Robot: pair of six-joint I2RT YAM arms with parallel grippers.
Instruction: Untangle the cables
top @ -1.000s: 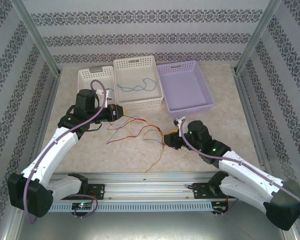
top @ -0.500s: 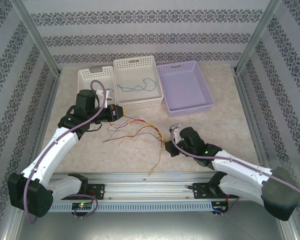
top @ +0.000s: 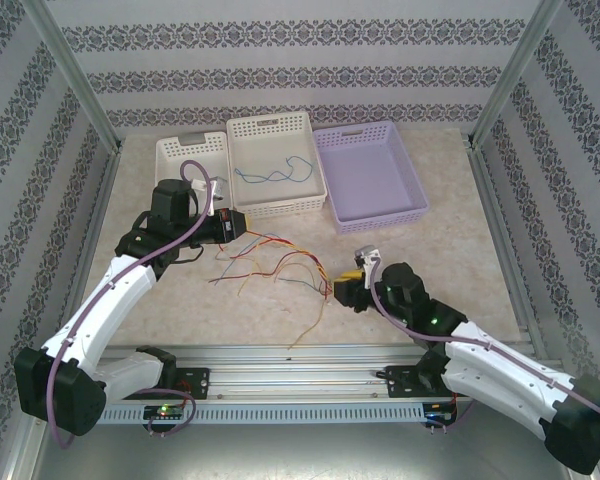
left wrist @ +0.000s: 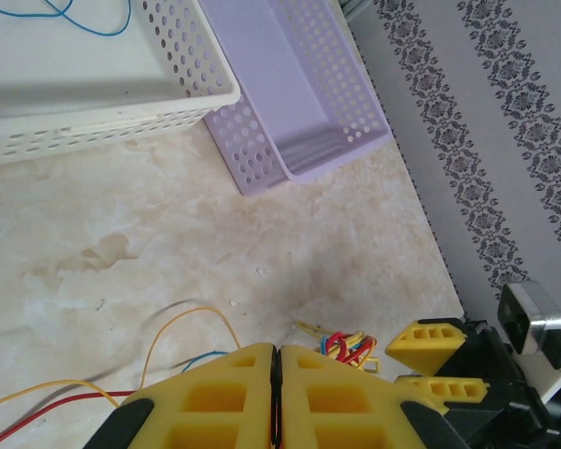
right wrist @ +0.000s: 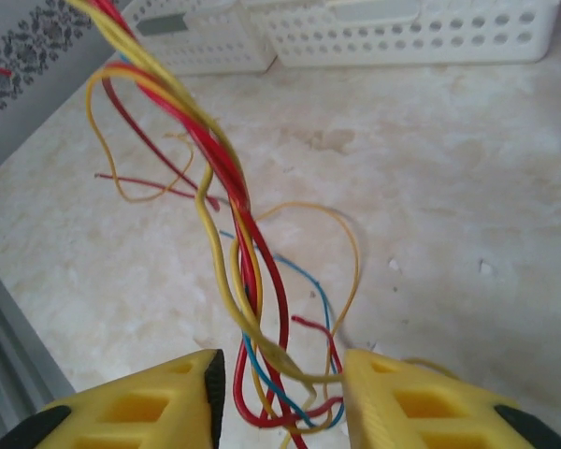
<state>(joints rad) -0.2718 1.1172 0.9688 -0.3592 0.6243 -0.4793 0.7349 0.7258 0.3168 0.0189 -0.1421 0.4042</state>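
Just in front of the white basket (top: 280, 208), the left pincer (left wrist: 275, 363) sits clamped flat. The cables (top: 278, 262) fan out from its tip, so it looks to be pinching their ends. Farther from the basket, toward the near rail, the right pincer (right wrist: 280, 379) has its jaws apart. The twisted red, yellow and blue strands run loosely through the gap, and nothing is squeezed there.

That is the fresh change: the right arm has shifted, and its pincer now stands open around the knot. My guess is that it is hunting for a better spot on the twist, since the strands are still wound around one another and the job is far from done. One blue cable (top: 275, 177) already lies alone inside the basket.

Compared with a second ago, the right arm's elbow has dropped toward the rail and its pincer sits slightly farther from the basket. Half a second ago it was farther still. The red loops lie flatter now, and the loose yellow tail (top: 310, 322) trails much as before.
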